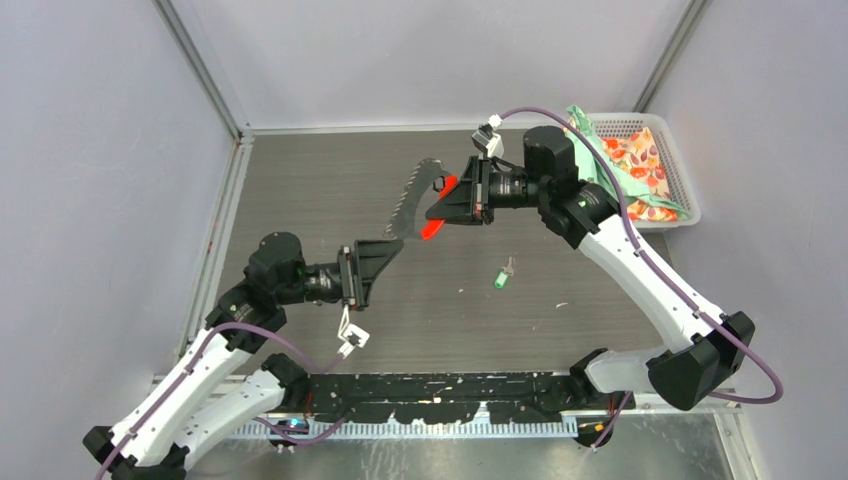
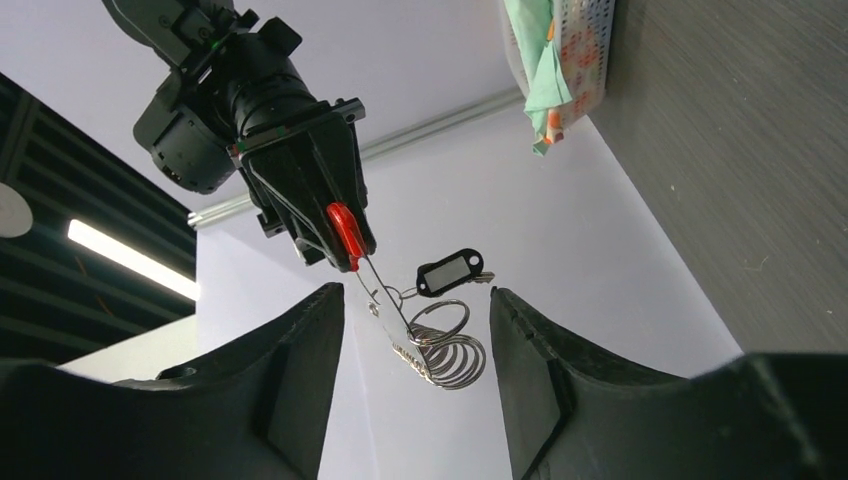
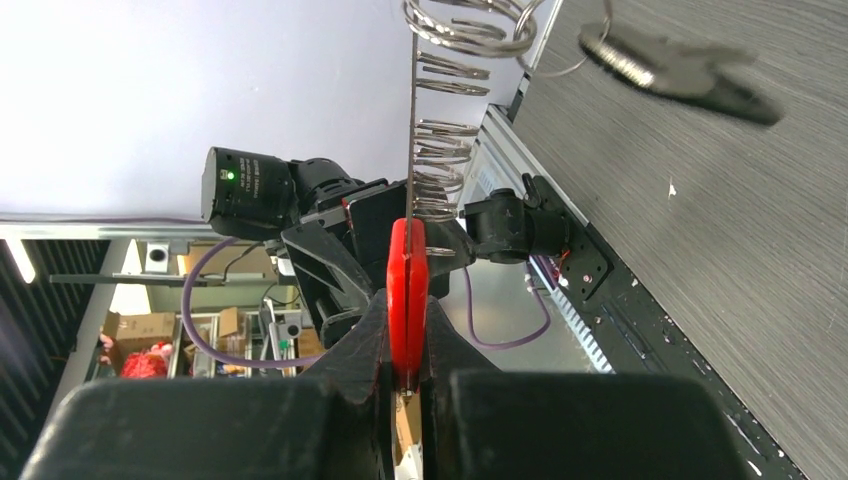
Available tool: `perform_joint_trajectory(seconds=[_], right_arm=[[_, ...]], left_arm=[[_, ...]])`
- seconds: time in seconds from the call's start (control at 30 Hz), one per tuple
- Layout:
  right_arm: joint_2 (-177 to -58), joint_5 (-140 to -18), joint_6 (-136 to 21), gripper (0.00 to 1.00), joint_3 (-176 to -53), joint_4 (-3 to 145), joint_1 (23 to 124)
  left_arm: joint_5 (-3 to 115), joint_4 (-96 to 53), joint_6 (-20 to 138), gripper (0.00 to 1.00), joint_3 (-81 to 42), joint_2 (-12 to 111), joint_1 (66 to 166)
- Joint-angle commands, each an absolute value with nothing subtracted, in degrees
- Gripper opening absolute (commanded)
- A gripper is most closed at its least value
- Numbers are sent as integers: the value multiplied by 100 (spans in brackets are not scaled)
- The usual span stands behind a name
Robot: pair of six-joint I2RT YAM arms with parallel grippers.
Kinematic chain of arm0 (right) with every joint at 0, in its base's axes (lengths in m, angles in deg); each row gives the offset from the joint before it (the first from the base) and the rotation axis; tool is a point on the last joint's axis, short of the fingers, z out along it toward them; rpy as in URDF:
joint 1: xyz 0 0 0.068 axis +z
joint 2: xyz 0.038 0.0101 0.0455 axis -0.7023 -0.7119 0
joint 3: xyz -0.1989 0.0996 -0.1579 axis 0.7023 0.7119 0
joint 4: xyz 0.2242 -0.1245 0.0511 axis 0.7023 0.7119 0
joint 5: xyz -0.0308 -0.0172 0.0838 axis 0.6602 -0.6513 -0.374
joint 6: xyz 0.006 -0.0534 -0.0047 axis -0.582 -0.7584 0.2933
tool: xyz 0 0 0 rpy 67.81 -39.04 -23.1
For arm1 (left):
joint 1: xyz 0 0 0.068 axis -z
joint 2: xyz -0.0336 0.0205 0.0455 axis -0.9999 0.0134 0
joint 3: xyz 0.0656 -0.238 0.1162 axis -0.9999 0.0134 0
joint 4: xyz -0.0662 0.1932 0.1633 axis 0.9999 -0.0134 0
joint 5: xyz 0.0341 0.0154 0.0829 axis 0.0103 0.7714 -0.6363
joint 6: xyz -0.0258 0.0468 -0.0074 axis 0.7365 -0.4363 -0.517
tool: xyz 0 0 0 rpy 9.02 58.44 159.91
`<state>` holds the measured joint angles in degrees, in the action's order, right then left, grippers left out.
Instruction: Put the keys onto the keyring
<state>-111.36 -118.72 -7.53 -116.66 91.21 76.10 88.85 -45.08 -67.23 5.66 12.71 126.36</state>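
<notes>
I can't resolve the keyring [image 1: 412, 200] from overhead. It reads as one jagged grey strip, and the black-tag key [image 2: 450, 272] is lost there. In the right wrist view that key is a blur, and the coils run off the top edge. The right gripper [image 1: 440, 205] is clamped on the keyring's red tab [image 3: 407, 290], holding it off the table [image 1: 300, 180]. The keyring's long axis runs from the tab toward the left gripper [image 2: 415, 300], whose jaws are parted either side of the wire loops, not touching. The black-tag key hangs off a loop near the tab. The green-tag key [image 1: 502, 277] lies flat to the keyring's right, with bare tabletop around it. The basket [image 1: 680, 190] is well apart, against the far right wall.
</notes>
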Motion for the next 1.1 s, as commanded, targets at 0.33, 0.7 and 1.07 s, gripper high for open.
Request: perform_joint_trajectory(seconds=[0.33,0.7,1.07], right_arm=[[-11025,-12056,-659,1,-11645,8997,7651],[-11145,-12005,-889,1,-11686,9309,7659],[-11219,-12002,-920,16,-11581,9165,7665]], left_arm=[[8525,-4205,-7017,46,681,1265,12649],[8780,-3772,-6422,5,700,1194,12644],[9537,-5391,-3892,1,-31,998,12649]])
